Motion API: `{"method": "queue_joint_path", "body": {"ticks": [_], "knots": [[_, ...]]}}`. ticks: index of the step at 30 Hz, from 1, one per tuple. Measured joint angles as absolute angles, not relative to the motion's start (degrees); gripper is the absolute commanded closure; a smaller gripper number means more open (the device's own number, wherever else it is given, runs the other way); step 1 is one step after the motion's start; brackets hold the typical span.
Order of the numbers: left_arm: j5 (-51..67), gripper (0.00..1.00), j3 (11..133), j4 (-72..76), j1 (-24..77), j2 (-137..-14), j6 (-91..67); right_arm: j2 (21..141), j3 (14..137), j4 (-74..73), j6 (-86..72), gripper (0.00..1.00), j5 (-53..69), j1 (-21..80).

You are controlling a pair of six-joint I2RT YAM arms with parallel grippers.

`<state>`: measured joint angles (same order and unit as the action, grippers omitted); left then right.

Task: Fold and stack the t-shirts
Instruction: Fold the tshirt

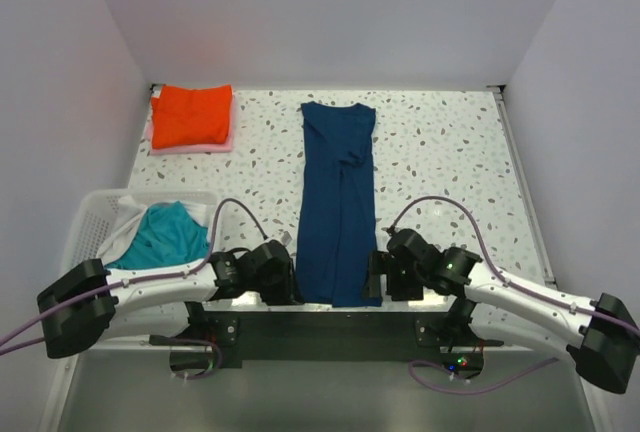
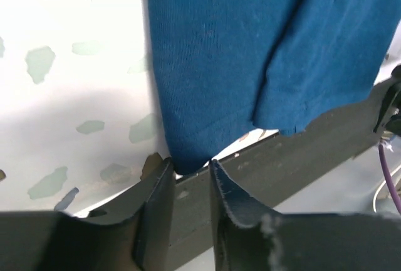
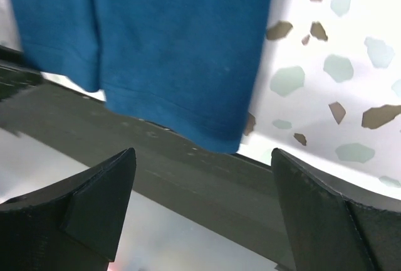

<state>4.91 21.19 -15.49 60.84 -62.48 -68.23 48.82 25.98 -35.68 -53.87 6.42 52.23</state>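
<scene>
Left claw [image 2: 190, 164] narrow about near-left hem corner of navy tee [image 1: 338, 192], grip unsure; right claw [image 3: 202, 153] wide, just short of near-right corner; cloth's long axis straight away across counter [image 1: 450, 152].

This is a robotics lab test cell, not a home. Plain white walls [image 1: 330, 12] box in a speckled tabletop [image 1: 440, 142]. Two robot arms [image 1: 150, 287] are bolted to a black rail [image 1: 330, 317] just beneath the left claw [image 1: 293, 289] and right claw [image 1: 375, 277]. Purple cables [image 1: 430, 202] loop beside the claws. Folded t-shirts [image 1: 192, 117] and a white basket [image 1: 95, 212] lie beyond the left claw.
</scene>
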Motion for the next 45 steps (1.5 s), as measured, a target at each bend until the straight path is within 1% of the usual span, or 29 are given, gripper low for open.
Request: {"method": "queue_joint_path", "body": {"ticks": [3, 6, 9, 10, 12, 13, 15, 16, 18, 19, 20, 21, 22, 30, 37, 40, 45], "knots": [[4.2, 0.72, 21.8, -15.5, 60.8, -63.5, -68.5, 50.4, 25.6, -35.4, -55.1, 0.11, 5.3, 54.3], [3.8, 0.79, 22.3, -15.5, 60.9, -64.6, -68.6, 51.9, 25.6, -34.3, -55.8, 0.13, 4.3, 55.9], [3.1, 0.92, 22.6, -15.6, 60.9, -65.2, -68.5, 53.8, 25.6, -33.4, -56.4, 0.19, 3.4, 56.9], [2.8, 1.0, 22.7, -15.6, 60.9, -65.4, -68.5, 54.5, 25.6, -33.1, -56.6, 0.21, 3.1, 57.2], [2.5, 1.0, 22.7, -15.5, 60.9, -65.5, -68.4, 55.6, 25.6, -32.6, -57.0, 0.28, 2.4, 57.8], [2.5, 1.0, 22.7, -15.4, 60.9, -65.5, -68.2, 56.1, 25.6, -32.4, -57.3, 0.34, 2.0, 57.9], [2.7, 1.0, 22.6, -14.7, 60.9, -65.5, -67.9, 57.0, 25.6, -31.9, -57.8, 0.4, 1.4, 58.4], [2.8, 1.0, 22.3, -14.1, 60.9, -65.5, -67.9, 57.4, 25.5, -31.5, -58.1, 0.49, 1.0, 58.6], [3.1, 1.0, 21.4, -13.0, 60.9, -64.9, -68.0, 58.0, 24.9, -30.5, -59.0, 0.57, 0.6, 59.1], [3.3, 1.0, 20.7, -12.2, 61.0, -64.4, -68.1, 58.0, 24.7, -30.3, -59.4, 0.67, 0.5, 59.4], [3.3, 1.0, 20.1, -11.7, 61.2, -63.7, -68.3, 58.0, 24.4, -29.9, -59.8, 0.72, 0.3, 59.6], [3.4, 1.0, 19.6, -11.6, 61.5, -63.0, -68.5, 58.0, 24.1, -29.6, -60.1, 0.82, 0.0, 59.7], [3.2, 1.0, 19.2, -11.6, 62.0, -62.2, -68.7, 58.0, 23.8, -29.4, -60.3, 1.0, -0.1, 59.9], [1.5, 1.0, 17.2, -12.1, 66.7, -58.7, -71.7, 55.2, 21.5, -28.2, -62.7, 1.0, -0.3, 62.6], [-3.6, 1.0, 17.3, -12.3, 71.1, -58.3, -75.2, 53.1, 21.2, -28.3, -65.4, 1.0, -0.8, 66.9], [-4.1, 1.0, 18.1, -14.3, 71.9, -57.5, -76.1, 51.9, 22.0, -31.3, -65.6, 1.0, -1.4, 68.1], [-5.7, 1.0, 21.3, -20.1, 72.8, -55.9, -76.2, 50.0, 26.7, -36.7, -65.3, 1.0, -5.4, 68.2]]}}
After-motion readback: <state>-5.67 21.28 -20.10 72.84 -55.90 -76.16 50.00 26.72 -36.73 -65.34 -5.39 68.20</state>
